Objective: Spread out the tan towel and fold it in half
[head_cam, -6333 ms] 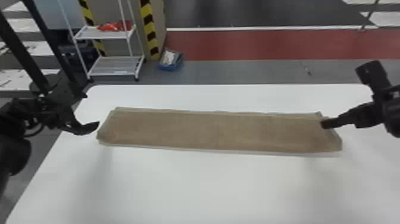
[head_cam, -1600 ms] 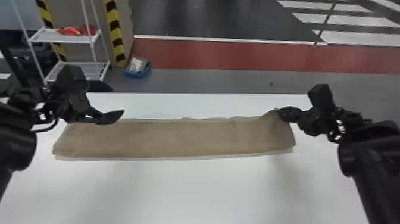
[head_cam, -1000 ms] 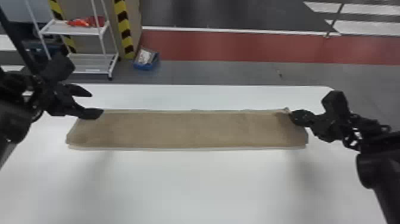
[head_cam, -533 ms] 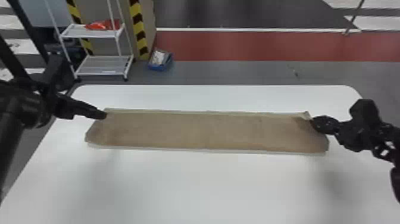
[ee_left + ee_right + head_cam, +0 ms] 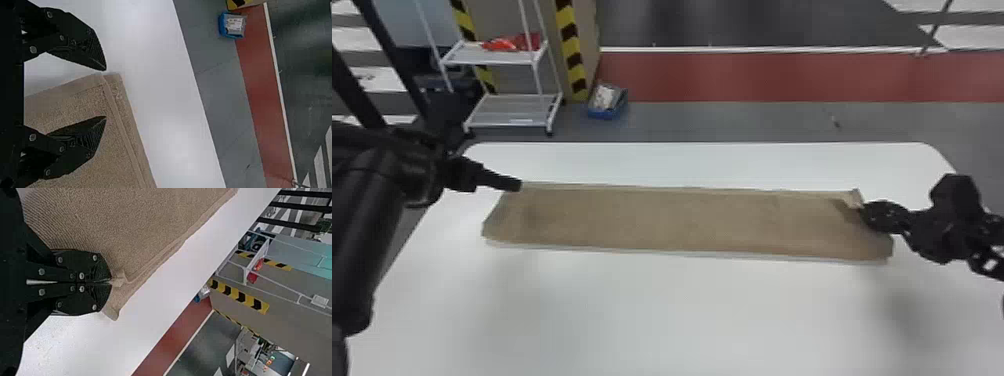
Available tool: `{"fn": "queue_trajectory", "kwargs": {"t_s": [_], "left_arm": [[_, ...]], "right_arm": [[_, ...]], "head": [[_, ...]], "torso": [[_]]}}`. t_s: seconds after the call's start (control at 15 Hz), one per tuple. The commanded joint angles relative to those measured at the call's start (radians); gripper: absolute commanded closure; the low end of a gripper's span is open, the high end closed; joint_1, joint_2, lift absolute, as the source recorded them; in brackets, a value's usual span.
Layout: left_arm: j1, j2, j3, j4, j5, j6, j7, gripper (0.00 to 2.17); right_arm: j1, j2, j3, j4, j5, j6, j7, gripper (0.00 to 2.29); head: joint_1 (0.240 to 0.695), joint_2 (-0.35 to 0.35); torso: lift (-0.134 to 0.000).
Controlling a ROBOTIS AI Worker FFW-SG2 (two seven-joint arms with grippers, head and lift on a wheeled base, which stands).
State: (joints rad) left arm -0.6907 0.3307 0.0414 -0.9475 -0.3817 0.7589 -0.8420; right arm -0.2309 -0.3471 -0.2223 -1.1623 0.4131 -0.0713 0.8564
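Head view, tan towel: the tan towel point(image 5: 682, 220) lies flat on the table point(image 5: 682, 310) as a long layered strip, its long sides running roughly along the table's far edge, with a band of white tabletop between. Its left end is near the table's left edge.
Head view, left gripper: the left gripper point(image 5: 518, 185) is at the towel's far left corner, coming in across the table's left edge.
Head view, right gripper: the right gripper point(image 5: 863, 207) is at the towel's right end, by the far corner.
Head view, floor beyond: a white rack point(image 5: 514, 114) stands past the table's far left corner, a blue bin point(image 5: 604, 112) beside it.
Left wrist view, pincer: the left gripper point(image 5: 105, 94) is part open, nothing between its tips; one of its fingers point(image 5: 84, 150) is over the towel, the other over white tabletop just beside the towel's corner.
Right wrist view, pincer: the right gripper point(image 5: 111, 282) is closed on a small pinch of towel, puckered at the tips, close to a corner.
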Motion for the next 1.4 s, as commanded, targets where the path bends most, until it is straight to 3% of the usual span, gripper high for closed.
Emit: {"fn": "queue_trajectory", "kwargs": {"t_s": [0.0, 0.27, 0.53, 0.8, 1.13, 1.2, 1.33], "left_arm": [[-0.015, -0.015, 0.000, 0.007, -0.002, 0.069, -0.006, 0.53], [-0.018, -0.022, -0.002, 0.007, -0.005, 0.090, -0.020, 0.54], [-0.016, -0.041, -0.002, 0.019, 0.001, 0.023, 0.064, 0.54], [-0.018, -0.053, -0.003, 0.041, -0.029, 0.026, 0.073, 0.54], [-0.018, -0.051, 0.008, 0.055, -0.022, 0.026, 0.075, 0.65], [-0.018, -0.051, 0.008, 0.055, -0.023, 0.026, 0.077, 0.79], [-0.018, -0.051, 0.015, 0.055, -0.026, 0.026, 0.078, 0.84]], "right_arm": [[0.036, -0.024, -0.006, -0.045, -0.031, 0.000, 0.006, 1.43], [0.091, -0.042, -0.012, -0.099, -0.065, 0.006, 0.016, 1.43], [0.107, -0.042, -0.014, -0.106, -0.066, 0.006, 0.029, 1.43], [0.136, -0.056, -0.020, -0.128, -0.091, 0.003, 0.032, 1.43], [0.140, -0.067, -0.017, -0.129, -0.094, 0.000, 0.033, 1.43], [0.140, -0.067, -0.015, -0.131, -0.094, 0.003, 0.036, 1.43], [0.145, -0.065, -0.019, -0.139, -0.094, 0.006, 0.039, 1.43]], "head": [[0.695, 0.020], [0.695, 0.005], [0.695, -0.002], [0.695, -0.004], [0.695, -0.008], [0.695, -0.008], [0.695, -0.006]], "torso": [[-0.124], [-0.124], [-0.124], [-0.124], [-0.124], [-0.124], [-0.124]]}}
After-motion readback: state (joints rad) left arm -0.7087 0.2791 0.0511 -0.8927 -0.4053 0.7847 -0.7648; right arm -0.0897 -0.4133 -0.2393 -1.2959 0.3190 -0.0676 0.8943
